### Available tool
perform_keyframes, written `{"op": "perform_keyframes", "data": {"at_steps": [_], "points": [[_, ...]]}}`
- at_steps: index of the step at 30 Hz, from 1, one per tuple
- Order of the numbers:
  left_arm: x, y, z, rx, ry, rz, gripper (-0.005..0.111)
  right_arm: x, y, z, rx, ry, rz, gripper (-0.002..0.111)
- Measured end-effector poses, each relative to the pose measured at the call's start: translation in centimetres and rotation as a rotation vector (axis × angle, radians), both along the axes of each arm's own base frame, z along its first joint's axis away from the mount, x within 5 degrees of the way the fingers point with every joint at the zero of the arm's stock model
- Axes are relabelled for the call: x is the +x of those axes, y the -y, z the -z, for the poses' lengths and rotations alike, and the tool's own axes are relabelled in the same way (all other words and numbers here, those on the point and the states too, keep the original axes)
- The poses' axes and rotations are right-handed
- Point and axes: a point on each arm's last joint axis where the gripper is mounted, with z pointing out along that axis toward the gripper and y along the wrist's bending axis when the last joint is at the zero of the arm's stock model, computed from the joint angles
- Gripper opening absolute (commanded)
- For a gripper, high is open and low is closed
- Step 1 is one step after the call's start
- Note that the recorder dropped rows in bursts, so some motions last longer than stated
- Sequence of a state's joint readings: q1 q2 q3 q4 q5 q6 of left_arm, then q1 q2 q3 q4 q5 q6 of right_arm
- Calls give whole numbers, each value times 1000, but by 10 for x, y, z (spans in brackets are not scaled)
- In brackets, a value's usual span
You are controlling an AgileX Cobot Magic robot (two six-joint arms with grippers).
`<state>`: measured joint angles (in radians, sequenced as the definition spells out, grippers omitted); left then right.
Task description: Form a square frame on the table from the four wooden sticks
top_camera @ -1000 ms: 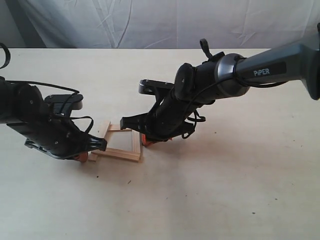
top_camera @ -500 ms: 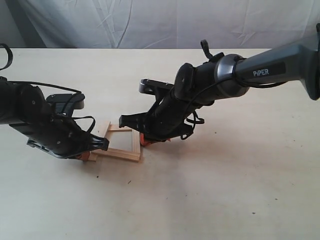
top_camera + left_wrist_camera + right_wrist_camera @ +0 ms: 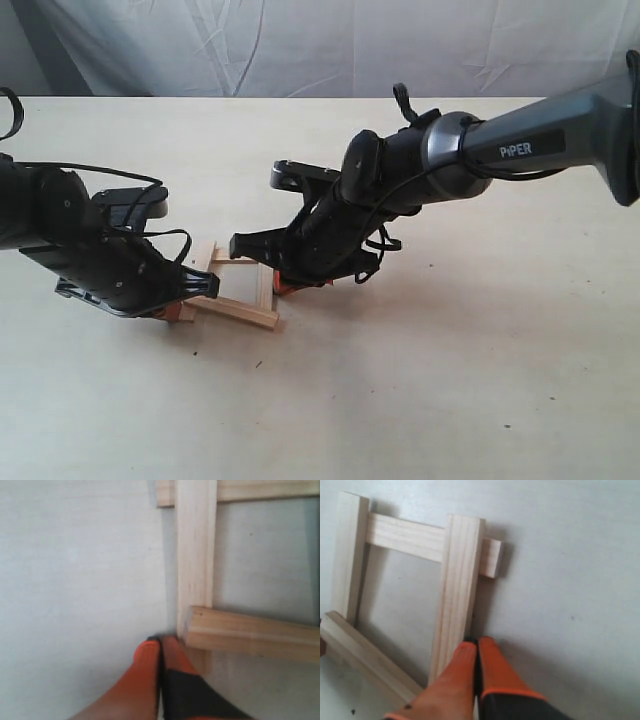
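Orange-tipped and pressed flat together, the right fingers [image 3: 490,667] hold nothing; their tips sit against the outer long edge of the upright stick [image 3: 457,590] on one side of the square frame [image 3: 238,291]. The left fingers [image 3: 144,672] are likewise closed and empty, with their tips down at the opposite corner, just beside the end of a slanted stick [image 3: 250,632] that lies on top of a longer stick [image 3: 195,545].

The four wooden sticks [image 3: 405,537] lie together near the middle of the table [image 3: 450,380], between the two arms. They make a crooked square: one end overhangs past the upright stick, and the stick nearest the front of the exterior view runs at a slant under or across its neighbours.

In the exterior view the black wrist of the right arm [image 3: 400,185] hangs over the frame's back right corner and hides only that corner, while the left arm [image 3: 80,245] and its looping black cables [image 3: 150,236] cover the frame's left corner. The middle opening, the front stick and most of the right stick show plainly there, with parts of the other two.

Around the frame the pale table carries a few tiny dark specks [image 3: 258,363]. A wrinkled white cloth [image 3: 300,40] hangs behind the far edge.
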<state>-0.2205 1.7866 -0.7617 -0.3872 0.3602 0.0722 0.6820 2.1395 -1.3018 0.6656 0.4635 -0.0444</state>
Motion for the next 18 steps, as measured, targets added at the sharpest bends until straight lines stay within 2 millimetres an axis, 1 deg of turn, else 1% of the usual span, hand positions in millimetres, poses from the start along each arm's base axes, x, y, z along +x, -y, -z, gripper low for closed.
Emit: {"op": "perform_keyframes", "data": {"at_steps": [9, 11, 14, 18], "points": [[0, -2, 1, 15, 1, 15, 0, 2, 3, 0, -1, -5, 6, 0], [0, -4, 0, 13, -5, 7, 0, 5, 7, -3, 3, -4, 16, 0], [-1, -14, -4, 15, -17, -11, 0, 10, 13, -15, 14, 18, 23, 0], [-2, -23, -14, 11, 3, -35, 0, 12, 16, -25, 17, 47, 16, 0]]}}
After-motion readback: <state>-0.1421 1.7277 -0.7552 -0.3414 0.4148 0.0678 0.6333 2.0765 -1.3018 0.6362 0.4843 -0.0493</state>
